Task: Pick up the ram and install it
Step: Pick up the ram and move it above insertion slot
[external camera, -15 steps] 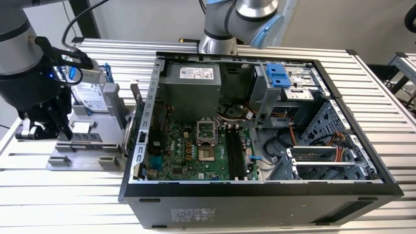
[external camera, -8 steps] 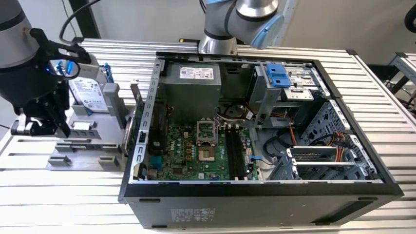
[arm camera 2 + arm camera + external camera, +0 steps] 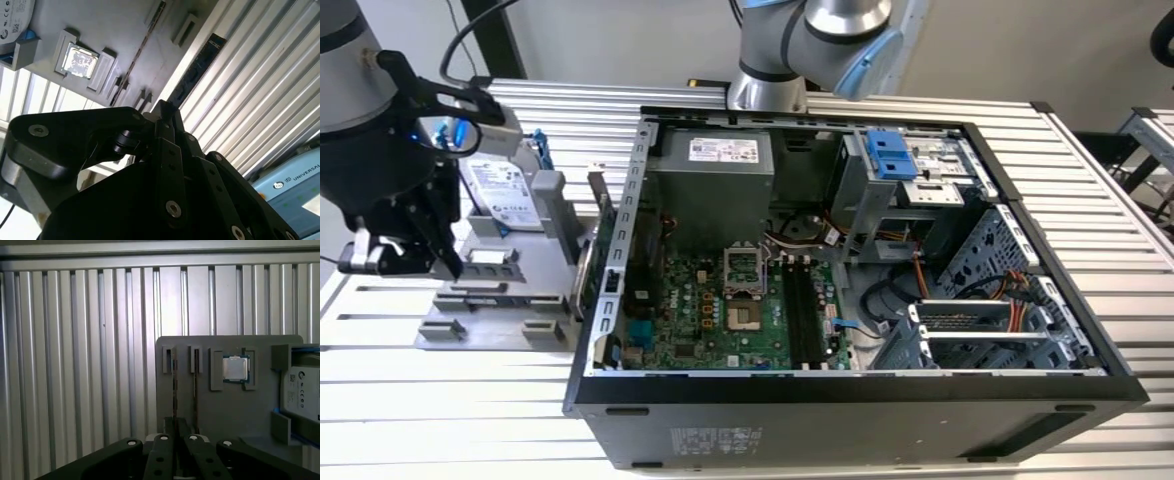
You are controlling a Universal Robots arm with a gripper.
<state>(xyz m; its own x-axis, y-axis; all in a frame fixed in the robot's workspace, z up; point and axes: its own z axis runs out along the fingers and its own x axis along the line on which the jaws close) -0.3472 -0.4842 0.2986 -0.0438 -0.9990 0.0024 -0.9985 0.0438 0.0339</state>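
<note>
At the exterior view's left, the claw (image 3: 407,265) is pinching shut on the ram (image 3: 200,65) over the grey fixture (image 3: 494,318); seating it in the motherboard (image 3: 707,310) is remaining undone.

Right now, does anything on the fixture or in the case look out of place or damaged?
Nothing stands out. The ram runs straight at the gripper, the hard drive sits in the grey fixture, and the open computer case shows no damage.

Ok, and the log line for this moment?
phase: pickup | gripper: shut on the ram | place: at the grey parts holder | hard drive: upright in holder | install: not done
</note>
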